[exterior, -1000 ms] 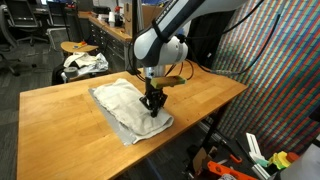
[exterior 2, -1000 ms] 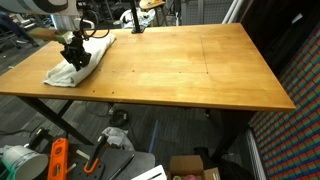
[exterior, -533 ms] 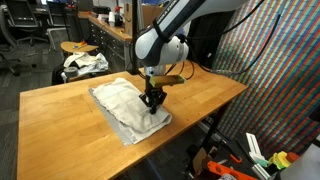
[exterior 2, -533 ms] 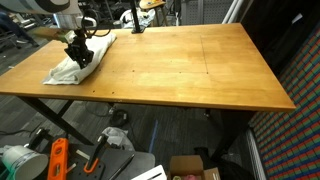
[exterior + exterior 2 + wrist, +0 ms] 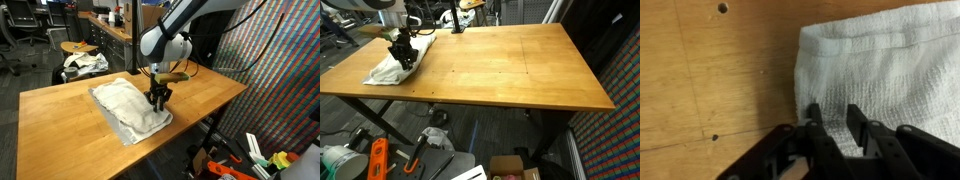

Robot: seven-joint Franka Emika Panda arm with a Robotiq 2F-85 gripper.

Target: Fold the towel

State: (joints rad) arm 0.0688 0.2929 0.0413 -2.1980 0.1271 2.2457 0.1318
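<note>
1. The tool [image 5: 158,97], a black two-fingered gripper on a white robot arm [image 5: 165,45], points straight down onto the large white, wrinkly rectangular towel [image 5: 125,105].
2. In the wrist view the tool [image 5: 833,125] comes in from the bottom edge. Its two black fingers [image 5: 812,125] stand a little apart with a narrow gap between them. The white cloth shows through that gap, and nothing looks pinched there.
3. The fingertips are at the cloth's surface, close to the towel's edge. I cannot tell whether they press on it or hang just above.
4. The towel [image 5: 890,70] fills the upper right of the wrist view. A stitched hem runs across it and a rounded corner lies well above the fingers.
5. The towel lies on the light brown wooden worktop [image 5: 60,120]. In an exterior view it sits near one long edge, with a rumpled layer heaped over a flatter layer that reaches toward the worktop's edge.
6. In an exterior view the towel [image 5: 395,65] lies at a far corner of the worktop [image 5: 510,70], with the tool [image 5: 402,55] upright above it.
7. Bare wood [image 5: 700,80] with two small dark holes [image 5: 722,8] lies beside the towel in the wrist view.
8. A smaller white-and-dark fabric bundle [image 5: 85,63] sits off the worktop, behind it, well apart from the towel.
</note>
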